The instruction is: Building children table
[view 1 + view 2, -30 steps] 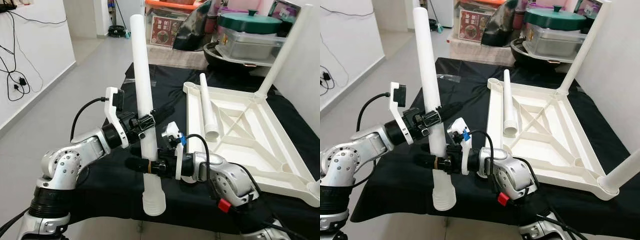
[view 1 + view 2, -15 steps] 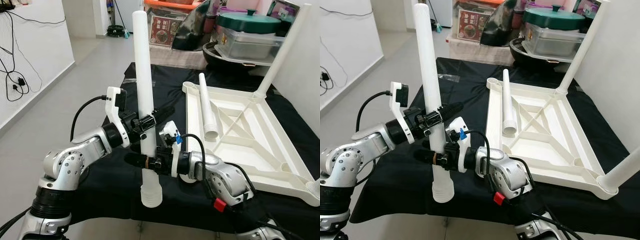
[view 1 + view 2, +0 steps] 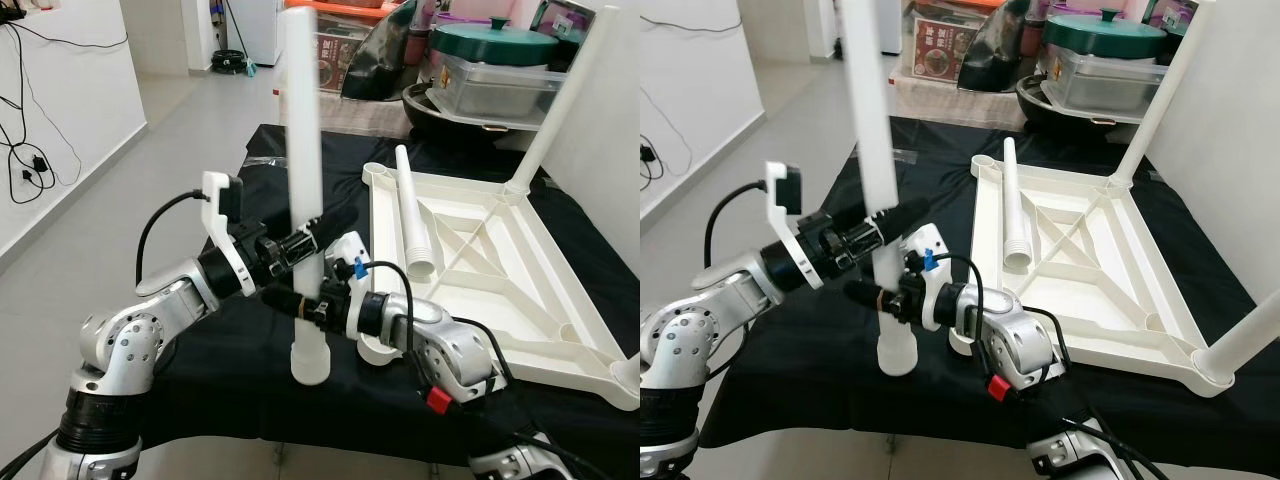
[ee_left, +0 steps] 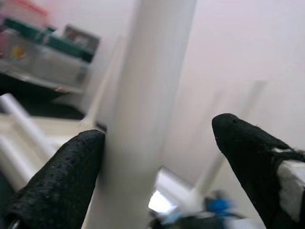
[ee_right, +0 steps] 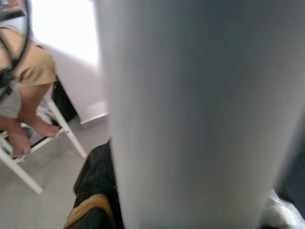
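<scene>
Fingers of the left gripper (image 3: 312, 236) bracket a smooth white plastic leg (image 3: 305, 190), one matte black pad (image 4: 62, 181) touching it, the other (image 4: 252, 152) standing apart. Just below, the right gripper (image 3: 300, 305) pinches the same near-upright tube above its ribbed threaded end. Right of both lies the upturned white tabletop (image 3: 520, 300) on a black cloth (image 3: 220, 360), a loose leg (image 3: 415, 215) resting on it, two legs already standing in corners. Pots and boxes crowd behind. From the right wrist, a person's bare legs (image 5: 24, 95) on a white chair show.
</scene>
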### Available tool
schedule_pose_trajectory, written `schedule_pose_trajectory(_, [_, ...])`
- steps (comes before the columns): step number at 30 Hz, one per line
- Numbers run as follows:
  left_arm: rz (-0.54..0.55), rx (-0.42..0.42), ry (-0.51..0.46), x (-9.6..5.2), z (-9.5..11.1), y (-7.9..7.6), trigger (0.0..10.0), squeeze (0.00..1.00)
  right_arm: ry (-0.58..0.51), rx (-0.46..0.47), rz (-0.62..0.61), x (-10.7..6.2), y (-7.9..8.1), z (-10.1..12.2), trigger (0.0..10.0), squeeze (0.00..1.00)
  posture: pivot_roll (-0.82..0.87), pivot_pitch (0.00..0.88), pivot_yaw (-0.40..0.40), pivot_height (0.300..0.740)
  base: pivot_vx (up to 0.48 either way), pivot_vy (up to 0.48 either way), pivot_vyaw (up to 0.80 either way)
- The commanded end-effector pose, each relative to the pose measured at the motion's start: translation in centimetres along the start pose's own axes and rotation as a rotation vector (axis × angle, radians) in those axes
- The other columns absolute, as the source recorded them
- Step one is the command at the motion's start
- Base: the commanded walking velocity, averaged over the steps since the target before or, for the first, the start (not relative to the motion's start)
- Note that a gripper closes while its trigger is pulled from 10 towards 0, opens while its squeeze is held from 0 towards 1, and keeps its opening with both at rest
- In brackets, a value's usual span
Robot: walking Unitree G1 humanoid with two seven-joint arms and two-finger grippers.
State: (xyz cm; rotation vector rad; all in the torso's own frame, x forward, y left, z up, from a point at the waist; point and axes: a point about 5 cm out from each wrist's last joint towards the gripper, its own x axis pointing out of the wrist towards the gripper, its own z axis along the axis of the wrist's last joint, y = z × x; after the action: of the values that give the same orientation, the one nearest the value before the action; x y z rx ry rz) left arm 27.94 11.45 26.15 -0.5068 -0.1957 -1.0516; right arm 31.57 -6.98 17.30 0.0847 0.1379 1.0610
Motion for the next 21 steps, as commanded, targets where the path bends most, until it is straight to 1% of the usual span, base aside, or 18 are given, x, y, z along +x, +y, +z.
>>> schedule_pose_trajectory(1, [-0.077,-0.017,-0.017,0.0,0.1,-1.1,10.0,1.00,-0.004,-0.007,-0.043,-0.1,-0.6,0.1,0.0,0.00,0.05,0.000,-0.090,0.740,0.000,0.000,0.00])
schedule_pose_trajectory(2, [-0.085,-0.018,-0.028,-0.2,0.2,-1.3,10.0,1.00,-0.016,-0.009,-0.066,-0.2,-0.9,0.2,0.0,0.00,0.05,0.000,-0.091,0.740,0.000,0.000,0.00])
schedule_pose_trajectory(3, [-0.085,-0.018,-0.028,-0.2,0.2,-1.3,10.0,1.00,-0.016,-0.009,-0.066,-0.2,-0.9,0.2,0.0,0.00,0.05,0.000,-0.091,0.740,0.000,0.000,0.00])
schedule_pose_trajectory(4, [-0.069,-0.013,-0.036,-0.4,0.3,-1.1,10.0,1.00,-0.030,-0.014,-0.093,-0.2,-1.3,0.5,0.0,0.00,0.05,0.000,-0.091,0.740,0.000,0.000,0.00])
schedule_pose_trajectory(5, [-0.042,-0.003,-0.049,-0.8,0.4,-0.8,10.0,1.00,-0.048,-0.019,-0.145,-0.4,-2.1,0.7,0.0,0.00,0.05,0.000,-0.092,0.740,0.000,0.000,0.00])
schedule_pose_trajectory(6, [-0.042,-0.003,-0.049,-0.8,0.4,-0.8,10.0,1.00,-0.048,-0.019,-0.145,-0.4,-2.1,0.7,0.0,0.00,0.05,0.000,-0.092,0.740,0.000,0.000,0.00])
schedule_pose_trajectory(7, [-0.022,0.003,-0.059,-1.0,0.5,-0.6,10.0,1.00,-0.059,-0.022,-0.181,-0.5,-2.6,0.9,0.0,0.00,0.05,0.000,-0.092,0.740,0.000,0.000,0.00])
schedule_pose_trajectory(8, [-0.022,0.003,-0.059,-1.0,0.5,-0.6,10.0,1.00,-0.059,-0.022,-0.181,-0.5,-2.6,0.9,0.0,0.00,0.05,0.000,-0.092,0.740,0.000,0.000,0.00])
schedule_pose_trajectory(9, [0.024,0.008,-0.070,-1.3,0.6,-0.1,10.0,1.00,-0.078,-0.032,-0.250,-0.7,-3.5,1.4,0.0,0.00,0.06,0.000,-0.096,0.740,0.000,0.000,0.00])
schedule_pose_trajectory(10, [0.054,0.010,-0.077,-1.5,0.7,0.1,10.0,1.00,-0.091,-0.038,-0.295,-0.9,-4.1,1.7,0.0,0.00,0.06,0.000,-0.096,0.740,0.000,0.000,0.00])
schedule_pose_trajectory(11, [0.082,0.016,-0.078,-1.8,0.7,0.3,10.0,1.00,-0.110,-0.036,-0.326,-1.2,-4.7,2.1,0.0,0.00,0.06,0.000,-0.099,0.740,0.000,0.000,0.00])
schedule_pose_trajectory(12, [0.082,0.016,-0.078,-1.8,0.7,0.3,10.0,1.00,-0.110,-0.036,-0.326,-1.2,-4.7,2.1,0.0,0.00,0.06,0.000,-0.099,0.740,0.000,0.000,0.00])
schedule_pose_trajectory(13, [0.100,0.017,-0.080,-2.2,0.7,0.4,10.0,0.87,-0.132,-0.034,-0.349,-1.6,-5.2,2.7,0.0,0.00,0.07,0.000,-0.101,0.740,0.000,0.000,0.00])
schedule_pose_trajectory(15, [0.100,0.017,-0.080,-2.2,0.7,0.4,10.0,0.87,-0.132,-0.034,-0.349,-1.6,-5.2,2.7,0.0,0.00,0.07,0.000,-0.101,0.740,0.000,0.000,0.00])
schedule_pose_trajectory(16, [0.103,0.014,-0.078,-2.6,0.6,0.2,10.0,0.00,-0.158,-0.036,-0.364,-2.0,-5.7,3.5,0.0,0.00,0.07,0.000,-0.102,0.740,0.000,0.000,0.00])
schedule_pose_trajectory(19, [0.098,0.012,-0.070,-2.9,0.3,-0.2,10.0,0.00,-0.179,-0.041,-0.383,-2.4,-6.2,4.2,0.0,0.00,0.07,0.000,-0.103,0.740,0.000,0.000,0.00])
schedule_pose_trajectory(20, [0.093,0.010,-0.060,-3.2,-0.1,-0.5,10.0,0.00,-0.194,-0.047,-0.401,-2.7,-6.6,4.7,0.0,0.00,0.07,0.000,-0.104,0.740,0.000,0.000,0.00])
schedule_pose_trajectory(21, [0.093,0.017,-0.025,-3.4,-0.9,-0.8,10.0,0.00,-0.218,-0.055,-0.457,-3.3,-7.4,5.3,0.0,0.00,0.07,0.000,-0.104,0.740,0.000,0.000,0.00])
